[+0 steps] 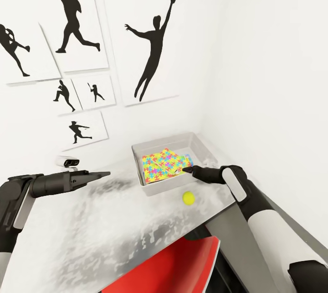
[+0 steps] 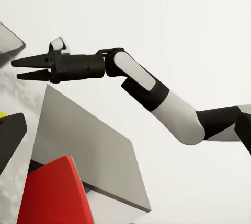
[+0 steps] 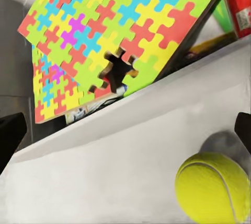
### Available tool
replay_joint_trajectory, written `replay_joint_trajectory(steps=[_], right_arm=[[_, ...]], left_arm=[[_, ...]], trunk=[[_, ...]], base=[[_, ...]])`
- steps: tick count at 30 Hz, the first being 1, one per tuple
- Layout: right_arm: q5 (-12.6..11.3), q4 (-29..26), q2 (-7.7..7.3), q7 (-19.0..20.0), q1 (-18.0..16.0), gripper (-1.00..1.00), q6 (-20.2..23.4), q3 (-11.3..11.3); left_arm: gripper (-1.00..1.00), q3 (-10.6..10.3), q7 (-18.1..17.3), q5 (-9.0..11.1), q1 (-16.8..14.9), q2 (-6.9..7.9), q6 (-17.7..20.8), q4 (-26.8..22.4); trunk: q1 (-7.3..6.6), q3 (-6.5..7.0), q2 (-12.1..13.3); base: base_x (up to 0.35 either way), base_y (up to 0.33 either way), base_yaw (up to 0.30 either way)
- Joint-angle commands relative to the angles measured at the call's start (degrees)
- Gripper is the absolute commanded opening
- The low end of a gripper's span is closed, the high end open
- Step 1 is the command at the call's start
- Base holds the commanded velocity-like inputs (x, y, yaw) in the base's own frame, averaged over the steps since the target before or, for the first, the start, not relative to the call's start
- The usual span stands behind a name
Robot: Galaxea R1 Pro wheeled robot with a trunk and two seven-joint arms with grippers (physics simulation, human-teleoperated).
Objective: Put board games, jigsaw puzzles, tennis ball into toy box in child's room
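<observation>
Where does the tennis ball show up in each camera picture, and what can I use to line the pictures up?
Head view: tennis ball on the table, just outside the toy box's near wall.
Left wrist view: a small yellow sliver at the left edge may be it; too little to tell.
Right wrist view: tennis ball at lower right.
Shared landmark: the toy box wall beside the ball.

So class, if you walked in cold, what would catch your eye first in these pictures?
The bright jigsaw puzzles lying in the grey toy box at the table's far end. Next, the yellow tennis ball on the table just outside the box, below the open right gripper. Then the black sports silhouettes on the white wall.
</observation>
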Motion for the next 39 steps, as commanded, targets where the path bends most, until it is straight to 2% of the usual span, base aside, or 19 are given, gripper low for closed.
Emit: replay_joint_trajectory(steps=[1, 5, 9, 19, 26, 31, 39], right_arm=[[0.7, 0.0, -0.03, 0.2, -0.1, 1.0, 0.1, 0.5], [1.4, 0.0, 0.0, -0.4, -0.1, 1.0, 0.1, 3.1], [1.6, 0.7, 0.01, -0.7, -0.1, 1.0, 0.1, 4.1], [1.7, 3.5, 0.14, -3.3, -0.1, 1.0, 0.1, 5.4], [1.7, 4.1, 0.18, -3.7, -0.1, 1.0, 0.2, 7.3], [1.7, 5.7, 0.23, -4.1, -0.1, 1.0, 0.1, 7.8], [1.6, 7.4, 0.38, -9.9, -0.1, 1.0, 0.2, 7.9]], left_arm=[[1.0, 0.0, -0.2, 0.0, 0.0, 0.02, 0.6, 0.0], [1.0, 0.0, -0.2, 0.0, 0.0, 0.02, 0.6, 0.0], [1.0, 0.0, -0.2, 0.0, 0.0, 0.02, 0.6, 0.0], [1.0, 0.0, -0.2, 0.0, 0.0, 0.02, 0.6, 0.0], [1.0, 0.0, -0.2, 0.0, 0.0, 0.02, 0.6, 0.0], [1.0, 0.0, -0.2, 0.0, 0.0, 0.02, 0.6, 0.0], [1.0, 0.0, -0.2, 0.0, 0.0, 0.02, 0.6, 0.0]], trunk=[[0.03, -0.11, -0.1], [0.03, 0.03, -0.1], [0.03, 0.31, -0.1], [0.03, 0.56, -0.1], [0.03, 0.57, -0.1], [0.03, 0.57, -0.1], [0.03, 0.57, -0.1]], base=[[0.0, 0.0, 0.0], [0.0, 0.0, 0.0], [0.0, 0.0, 0.001], [0.0, 0.0, 0.008], [0.0, 0.0, 0.0], [0.0, 0.0, 0.0], [0.0, 0.0, 0.0]])
